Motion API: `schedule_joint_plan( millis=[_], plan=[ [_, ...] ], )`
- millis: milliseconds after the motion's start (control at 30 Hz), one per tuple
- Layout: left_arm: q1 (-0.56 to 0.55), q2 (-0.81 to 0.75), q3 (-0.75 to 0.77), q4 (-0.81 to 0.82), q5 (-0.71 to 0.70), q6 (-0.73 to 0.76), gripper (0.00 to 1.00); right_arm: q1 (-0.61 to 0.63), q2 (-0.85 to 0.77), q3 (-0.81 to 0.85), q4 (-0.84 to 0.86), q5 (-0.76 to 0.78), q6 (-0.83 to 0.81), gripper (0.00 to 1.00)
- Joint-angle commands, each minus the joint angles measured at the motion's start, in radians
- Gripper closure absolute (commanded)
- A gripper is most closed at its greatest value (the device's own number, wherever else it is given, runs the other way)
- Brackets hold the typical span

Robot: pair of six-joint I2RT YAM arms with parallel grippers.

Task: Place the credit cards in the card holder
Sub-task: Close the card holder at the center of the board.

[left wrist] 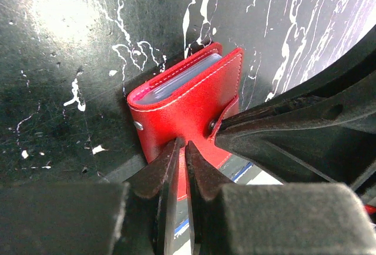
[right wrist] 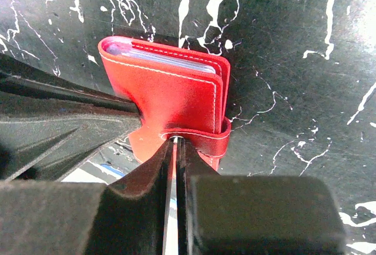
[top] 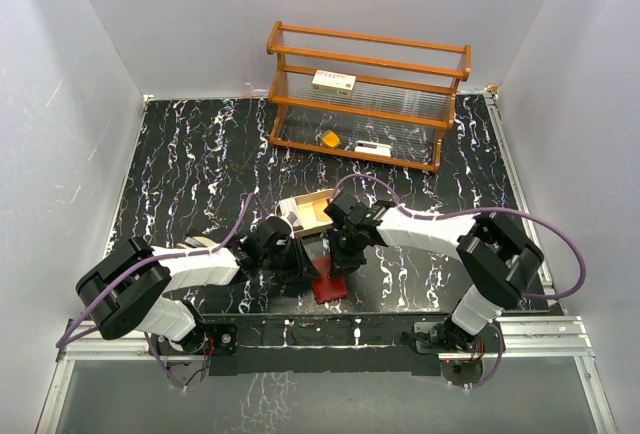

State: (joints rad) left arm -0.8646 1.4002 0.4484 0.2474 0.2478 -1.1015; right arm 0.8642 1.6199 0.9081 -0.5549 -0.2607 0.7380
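Across the scene spreads the black, white-veined desk (top: pixel 200 154), with a wooden rack (top: pixel 368 61) at its far edge. Both arms reach in towards the middle: the left arm (top: pixel 190 266) from the left, the right arm (top: pixel 430 229) from the right, their tips close together. Just beyond them sits a tan tray (top: pixel 303 198); what lies in it is too small to tell.

The red holder (top: pixel 330 284) is near the front edge of the desk, between the two arms. It is folded shut, with clear pockets showing along its open edge (left wrist: pixel 188 102), and a strap wraps round that edge (right wrist: pixel 176 96). The left jaws are pinched almost closed on the holder's lower cover. The right jaws are clamped tight on its strap. Whether the holder touches the desk cannot be told.

On the rack rest a white box (top: pixel 334 81) and, lower down, an orange wedge (top: pixel 330 138).
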Motion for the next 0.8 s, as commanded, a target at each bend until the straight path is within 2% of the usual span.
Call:
schedule_joint_plan(
  millis=[0, 267, 500, 667, 767],
  plan=[
    [-0.017, 0.073, -0.048, -0.060, -0.030, 0.020, 0.90, 0.028, 0.180, -0.029, -0.019, 0.170, -0.025, 0.95],
    [-0.016, 0.087, -0.054, -0.041, -0.019, 0.023, 0.90, 0.029, 0.298, 0.068, -0.075, 0.189, -0.093, 0.95],
    [-0.017, 0.080, -0.048, -0.050, -0.022, 0.021, 0.90, 0.028, 0.331, 0.095, -0.069, 0.183, -0.115, 0.95],
    [-0.016, 0.033, -0.014, -0.117, -0.057, 0.043, 0.86, 0.028, 0.278, 0.103, -0.070, 0.197, -0.113, 0.95],
    [-0.016, 0.003, 0.061, -0.247, -0.109, 0.084, 0.83, 0.029, 0.219, 0.121, -0.079, 0.211, -0.108, 0.95]
  ],
)
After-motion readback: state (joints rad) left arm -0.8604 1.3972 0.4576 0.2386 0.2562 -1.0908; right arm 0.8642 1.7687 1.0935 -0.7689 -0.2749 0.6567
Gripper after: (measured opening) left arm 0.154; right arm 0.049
